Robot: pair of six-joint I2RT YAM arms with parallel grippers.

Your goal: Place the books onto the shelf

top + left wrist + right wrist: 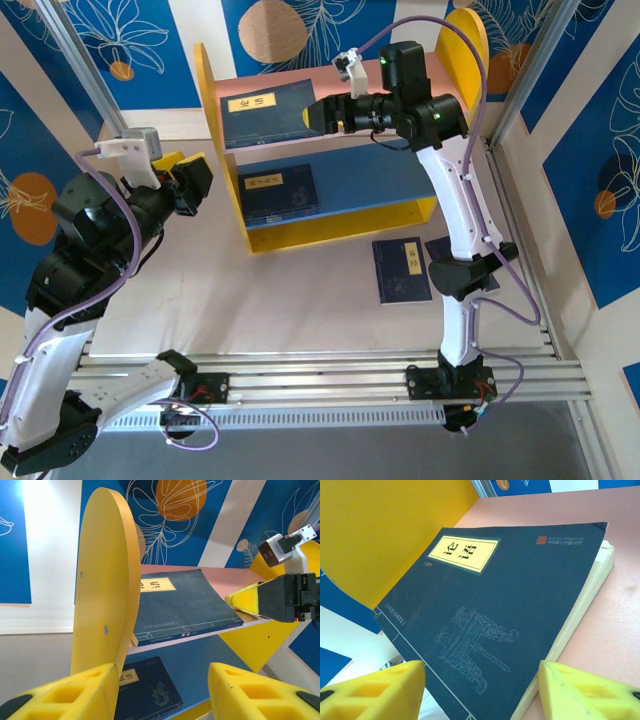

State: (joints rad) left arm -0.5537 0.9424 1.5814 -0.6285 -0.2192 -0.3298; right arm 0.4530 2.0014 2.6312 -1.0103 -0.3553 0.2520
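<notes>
Shelf (207, 90) at twelve o'clock on the bench (300, 290): one book (265, 112) on its pink board (295, 79), a second book (278, 193) on its blue board (370, 180), a third book (401, 269) on the bench at four o'clock. Right tool (312, 115), released, beside the top one; left tool (192, 185), released, at the shelf's nine o'clock.

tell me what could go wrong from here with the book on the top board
1. The thin dark navy book on the pink upper board of the yellow-sided shelf seems to jut past the board's front edge, and the open right gripper sits right at that book; moving could nudge it off.
2. The open left gripper is close to the shelf's yellow round-topped side panel; a forward move might bump the shelf.
</notes>
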